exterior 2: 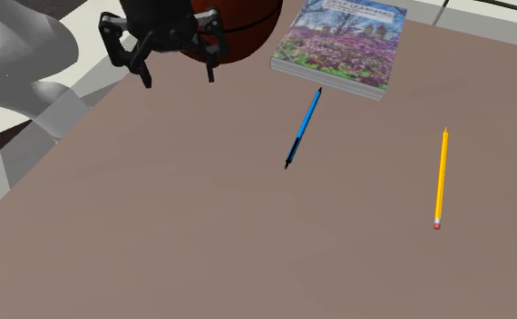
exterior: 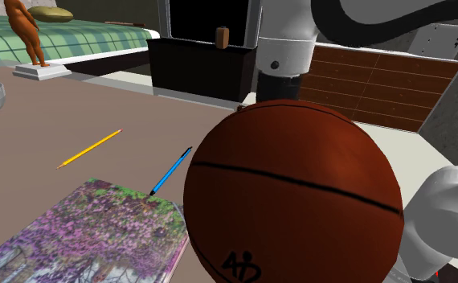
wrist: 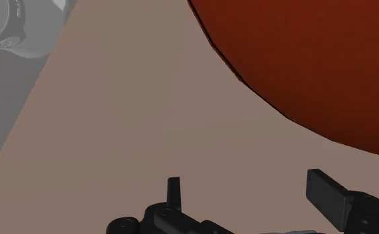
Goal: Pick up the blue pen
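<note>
Black gripper [exterior 2: 177,74] hangs empty, fingers spread wide, beside a basketball [exterior 2: 238,27]. In the second exterior view the blue pen [exterior 2: 303,128] lies on the table at its four o'clock, one end just beside a flowered book [exterior 2: 343,45]. Best to straddle mid-barrel, fingers across it.

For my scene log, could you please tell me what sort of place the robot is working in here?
Probably a bedroom: beyond the brown table stands a bed with a green checked cover and a pillow, next to a low dark cabinet.
</note>
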Tool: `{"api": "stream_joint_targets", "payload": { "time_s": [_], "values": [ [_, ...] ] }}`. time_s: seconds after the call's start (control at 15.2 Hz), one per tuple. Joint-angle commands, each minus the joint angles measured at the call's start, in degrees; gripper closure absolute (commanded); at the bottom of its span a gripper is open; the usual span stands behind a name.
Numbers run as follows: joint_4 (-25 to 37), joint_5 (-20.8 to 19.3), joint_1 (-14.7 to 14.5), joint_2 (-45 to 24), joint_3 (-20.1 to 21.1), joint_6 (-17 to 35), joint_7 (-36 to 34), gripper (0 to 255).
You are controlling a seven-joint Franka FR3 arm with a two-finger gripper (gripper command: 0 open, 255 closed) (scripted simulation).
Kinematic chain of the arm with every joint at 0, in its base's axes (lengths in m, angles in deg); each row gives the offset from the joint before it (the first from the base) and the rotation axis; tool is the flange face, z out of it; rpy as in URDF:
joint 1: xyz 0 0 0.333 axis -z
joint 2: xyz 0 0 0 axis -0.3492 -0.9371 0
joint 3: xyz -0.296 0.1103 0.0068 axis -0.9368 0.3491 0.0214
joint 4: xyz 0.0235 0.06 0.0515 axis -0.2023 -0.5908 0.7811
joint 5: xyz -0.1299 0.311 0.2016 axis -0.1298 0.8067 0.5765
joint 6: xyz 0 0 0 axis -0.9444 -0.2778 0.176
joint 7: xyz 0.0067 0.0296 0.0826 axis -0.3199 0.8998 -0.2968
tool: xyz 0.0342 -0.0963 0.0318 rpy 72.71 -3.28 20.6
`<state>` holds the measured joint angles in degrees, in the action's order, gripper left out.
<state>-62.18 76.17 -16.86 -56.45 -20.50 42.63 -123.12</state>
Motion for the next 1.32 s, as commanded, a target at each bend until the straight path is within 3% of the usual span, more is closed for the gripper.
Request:
{"api": "stream_joint_targets", "payload": {
  "time_s": [0.0, 0.33, 0.59, 0.79, 0.92, 0.99, 1.25],
  "values": [
    [3.80, 0.56, 1.53, -4.02, 3.47, 0.63, -6.84, 0],
    [12.69, -1.17, 5.49, -14.92, 11.98, 3.12, -23.31, 0],
    [21.19, -7.08, 7.83, -26.55, 18.79, 4.87, -38.20, 0],
    [28.59, -14.51, 6.63, -37.13, 21.91, 5.15, -50.28, 0],
    [34.15, -19.60, 3.70, -44.09, 21.91, 4.50, -57.72, 0],
    [35.52, -20.56, 2.56, -45.53, 21.35, 4.27, -59.21, 0],
    [32.46, -20.54, 2.61, -45.51, 20.95, 7.34, -59.03, 0]
  ]
}}
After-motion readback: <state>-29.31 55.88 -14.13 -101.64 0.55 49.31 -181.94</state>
